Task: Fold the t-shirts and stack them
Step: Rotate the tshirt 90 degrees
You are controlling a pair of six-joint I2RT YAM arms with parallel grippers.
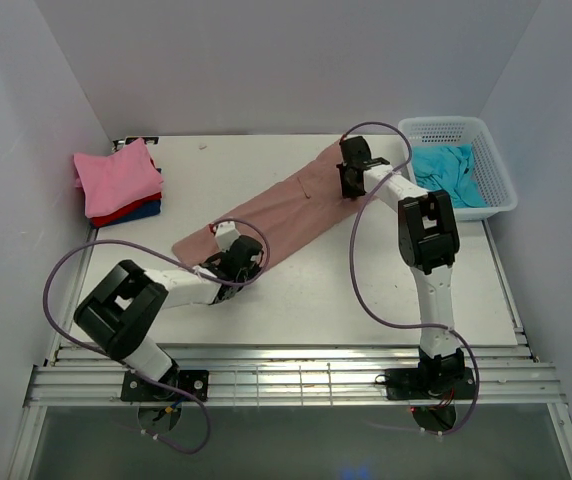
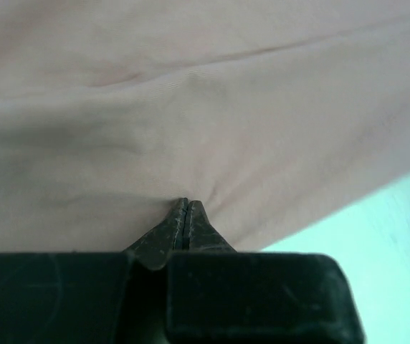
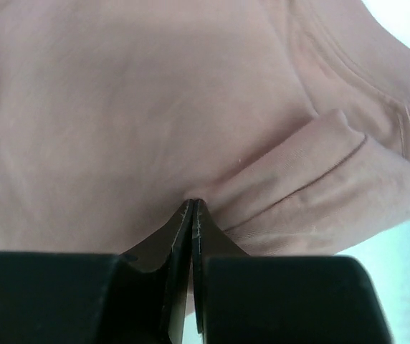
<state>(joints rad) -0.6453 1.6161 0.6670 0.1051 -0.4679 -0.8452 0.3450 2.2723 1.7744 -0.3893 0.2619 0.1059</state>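
Where the right gripper (image 3: pixel 192 203) pinches the t-shirt (image 1: pixel 286 205), a basket (image 1: pixel 444 126) neighbours.

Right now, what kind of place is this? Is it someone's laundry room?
Probably a robot test lab, not a home. Bare white walls box in one table, two robot arms are bolted to its metal rail, and a rose-brown t-shirt looks like practice laundry.

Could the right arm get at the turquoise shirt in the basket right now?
Likely not yet: right gripper is shut on the rose-brown shirt. The turquoise shirt lies close by, uncovered.
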